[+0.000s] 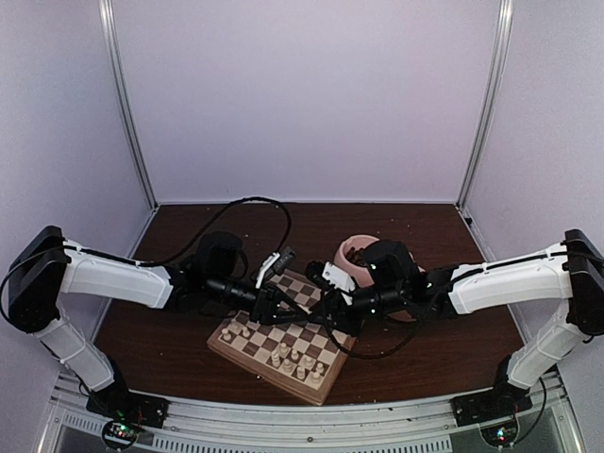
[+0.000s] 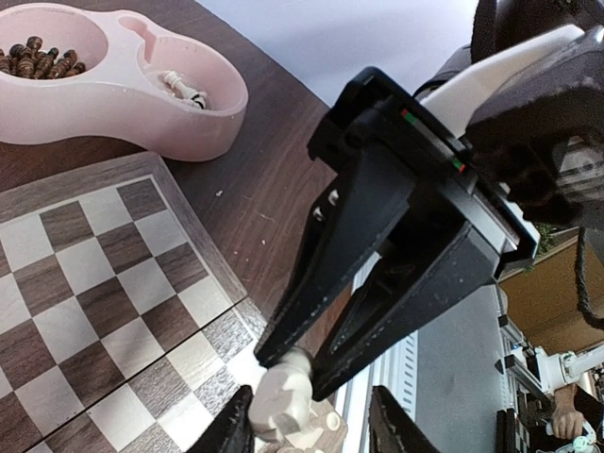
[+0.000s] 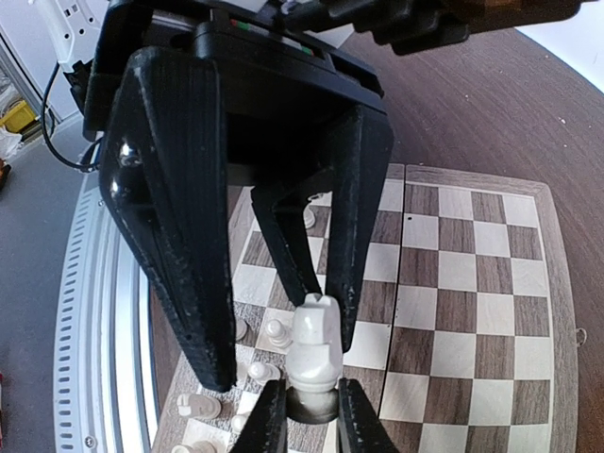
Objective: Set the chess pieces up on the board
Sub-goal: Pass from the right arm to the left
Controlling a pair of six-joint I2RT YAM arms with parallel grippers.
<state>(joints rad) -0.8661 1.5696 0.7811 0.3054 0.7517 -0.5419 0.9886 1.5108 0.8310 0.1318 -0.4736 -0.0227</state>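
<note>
Two end effectors meet on one cream piece [image 3: 316, 344], above the board [image 3: 472, 283]. The right end effector [image 3: 311, 394] is clenched on one end of the piece; whether it hangs upright I cannot tell. The left end effector [image 2: 311, 401] stands released. Its fingers are spread either side of the same piece with a gap showing, so the piece seems to rest in the right one alone, as in a hand-over that turns it for setting down. A few cream pieces [image 1: 294, 362] already stand along the near edge of the board, likely the rows being filled. At 1 o'clock of the board, on the surface [image 2: 274, 189], sits the pink bowl [image 2: 203, 118]. It keeps dark pieces [image 2: 38, 57] in one compartment and spare cream ones [image 2: 181, 85] in the other, sorted for picking.
</note>
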